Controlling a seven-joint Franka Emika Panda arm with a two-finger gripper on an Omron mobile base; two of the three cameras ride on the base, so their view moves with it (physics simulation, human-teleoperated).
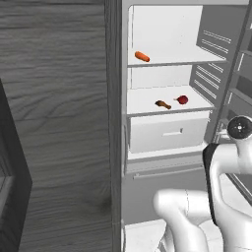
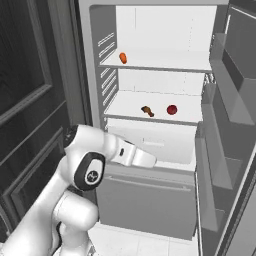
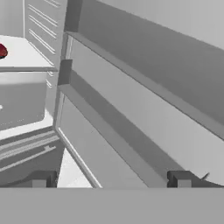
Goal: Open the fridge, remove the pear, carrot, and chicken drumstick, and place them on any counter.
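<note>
The fridge point(image 1: 125, 98) stands open with its white shelves showing. On the top shelf lies the orange carrot point(image 1: 142, 56) point(image 2: 123, 58). One shelf lower, the brown chicken drumstick point(image 1: 162, 104) point(image 2: 147, 111) rests just left of the dark-red pear point(image 1: 182, 100) point(image 2: 171, 109). My gripper point(image 3: 111, 181) is open, fingertips wide apart with nothing between them. It faces the inside of the fridge door point(image 3: 131, 109), low and to the right of the shelves. The pear point(image 3: 2, 51) peeks in at the left edge of the hand view. The counter is out of view.
The open door point(image 2: 225, 125) with its bins stands on the right, close to my arm. A white drawer point(image 1: 167, 133) sits under the lower shelf. Dark wood cabinets point(image 1: 59, 123) point(image 2: 30, 100) wall off the left side.
</note>
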